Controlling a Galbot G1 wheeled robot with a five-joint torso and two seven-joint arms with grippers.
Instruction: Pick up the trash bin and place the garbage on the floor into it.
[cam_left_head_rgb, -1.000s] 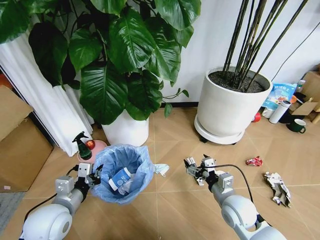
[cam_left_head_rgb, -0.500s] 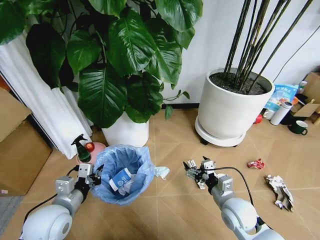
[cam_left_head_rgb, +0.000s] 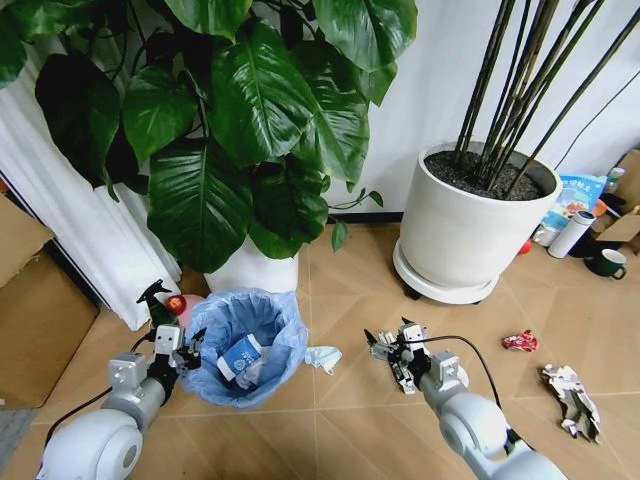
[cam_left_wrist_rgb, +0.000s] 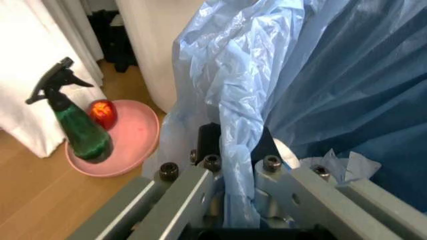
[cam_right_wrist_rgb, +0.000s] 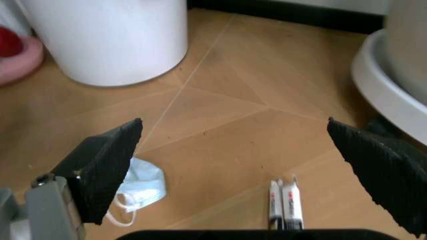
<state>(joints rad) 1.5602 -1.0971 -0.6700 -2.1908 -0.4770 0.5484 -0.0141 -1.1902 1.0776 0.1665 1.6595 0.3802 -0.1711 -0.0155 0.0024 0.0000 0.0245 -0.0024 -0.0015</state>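
Note:
The trash bin (cam_left_head_rgb: 268, 330), small and round with a crinkly light-blue bag over its rim, hangs at my left with a blue-white carton inside. My left gripper (cam_left_head_rgb: 188, 352) is shut on the bin's rim and bag (cam_left_wrist_rgb: 235, 150). My right gripper (cam_left_head_rgb: 394, 352) is open and empty, low over the floor (cam_left_head_rgb: 350, 420); its black fingertips (cam_right_wrist_rgb: 107, 162) stand wide apart. Garbage lies around: a pale blue mask (cam_left_head_rgb: 322, 357) (cam_right_wrist_rgb: 139, 187) between bin and right gripper, two small white packets (cam_right_wrist_rgb: 287, 204), a red wrapper (cam_left_head_rgb: 520, 341) and a printed wrapper (cam_left_head_rgb: 572, 395) to the right.
A leafy plant in a white pot (cam_left_head_rgb: 255, 268) stands behind the bin, and a big white pot on a wheeled base (cam_left_head_rgb: 470, 235) at the back right. A green spray bottle (cam_left_wrist_rgb: 77, 130) and red ball sit on a pink dish (cam_left_wrist_rgb: 133, 145). A cardboard box (cam_left_head_rgb: 35, 320) stands at the left.
The whole head view has shifted, so the camera moved. My left arm keeps its pose, my right has moved lower; the left stays shut on the bin, the right stays open near the mask.

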